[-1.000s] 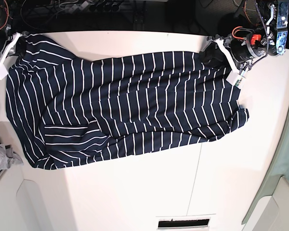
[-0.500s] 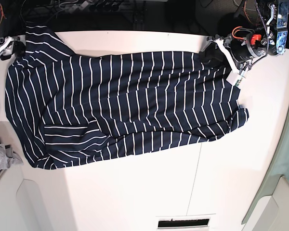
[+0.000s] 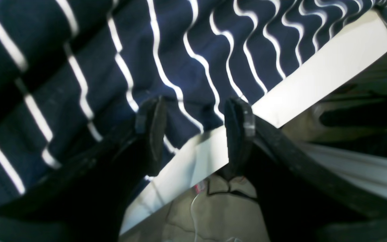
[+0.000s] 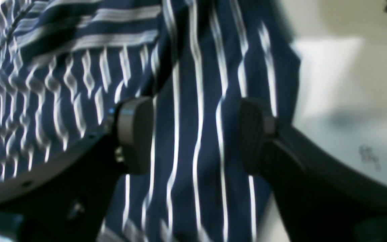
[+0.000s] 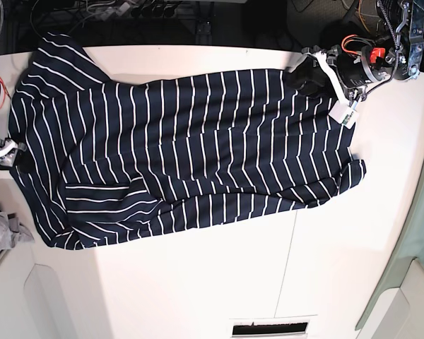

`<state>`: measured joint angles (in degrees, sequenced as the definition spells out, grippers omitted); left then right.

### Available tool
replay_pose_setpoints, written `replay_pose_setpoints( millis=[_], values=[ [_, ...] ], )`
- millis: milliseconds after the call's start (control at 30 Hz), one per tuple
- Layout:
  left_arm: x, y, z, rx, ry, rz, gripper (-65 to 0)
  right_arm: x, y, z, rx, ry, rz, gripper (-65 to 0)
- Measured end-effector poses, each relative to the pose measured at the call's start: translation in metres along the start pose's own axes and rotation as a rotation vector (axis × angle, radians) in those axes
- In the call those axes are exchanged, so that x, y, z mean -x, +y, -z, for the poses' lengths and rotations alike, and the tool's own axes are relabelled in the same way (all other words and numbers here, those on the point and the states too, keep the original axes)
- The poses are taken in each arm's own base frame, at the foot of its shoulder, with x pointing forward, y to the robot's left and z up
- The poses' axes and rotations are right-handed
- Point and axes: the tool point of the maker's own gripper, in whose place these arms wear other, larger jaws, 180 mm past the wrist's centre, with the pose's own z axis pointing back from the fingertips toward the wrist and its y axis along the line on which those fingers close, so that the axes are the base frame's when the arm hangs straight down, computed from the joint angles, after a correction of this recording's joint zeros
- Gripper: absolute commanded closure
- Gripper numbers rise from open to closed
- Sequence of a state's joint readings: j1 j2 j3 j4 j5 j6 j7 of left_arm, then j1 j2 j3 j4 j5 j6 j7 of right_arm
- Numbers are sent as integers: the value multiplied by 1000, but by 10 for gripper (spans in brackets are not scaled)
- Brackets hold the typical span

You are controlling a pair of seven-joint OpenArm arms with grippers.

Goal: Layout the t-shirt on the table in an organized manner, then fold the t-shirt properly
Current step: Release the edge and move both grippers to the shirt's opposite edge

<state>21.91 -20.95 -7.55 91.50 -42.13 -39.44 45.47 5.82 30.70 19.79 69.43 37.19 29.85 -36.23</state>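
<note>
The t-shirt point(image 5: 184, 148), dark navy with thin white stripes, lies spread lengthwise across the white table point(image 5: 198, 282). One corner hangs over the far edge at the upper left. My left gripper point(image 5: 316, 70) sits at the shirt's far right corner. In the left wrist view it point(image 3: 195, 126) is open, and the t-shirt point(image 3: 197, 50) edge and a strip of table point(image 3: 331, 64) show between its fingers. My right gripper point(image 5: 3, 152) is at the shirt's left edge. The right wrist view shows it point(image 4: 195, 134) open above striped fabric point(image 4: 193, 67), holding nothing.
A small grey cloth point(image 5: 1, 234) lies at the left edge near the front. A dark slot point(image 5: 268, 328) sits at the table's front edge, and a thin seam point(image 5: 286, 261) runs toward it. Cables and gear point(image 5: 148, 10) crowd the space behind the far edge.
My right gripper opened, let go of the shirt's far left corner and moved forward along the left edge. The corner dropped over the far edge. The left gripper shifted slightly back.
</note>
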Motion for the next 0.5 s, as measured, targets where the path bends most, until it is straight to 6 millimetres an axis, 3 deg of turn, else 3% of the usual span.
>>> replay_pose_setpoints(
  millis=[133,233,400,500],
  values=[
    [-6,-2,0,11,-34,-11,-311,-39,8,38,-2,-110,56,-386],
    [-14,0,1,5,-46,2,-311,-51,18,65,1,-113,74,-386],
    [-30,7,2,-14,-64,40,-311,-36,22,104,101,-41,139,-385],
    [-48,14,-1,-28,-86,71,-311,-26,37,116,66,-7,161,-385]
  ],
)
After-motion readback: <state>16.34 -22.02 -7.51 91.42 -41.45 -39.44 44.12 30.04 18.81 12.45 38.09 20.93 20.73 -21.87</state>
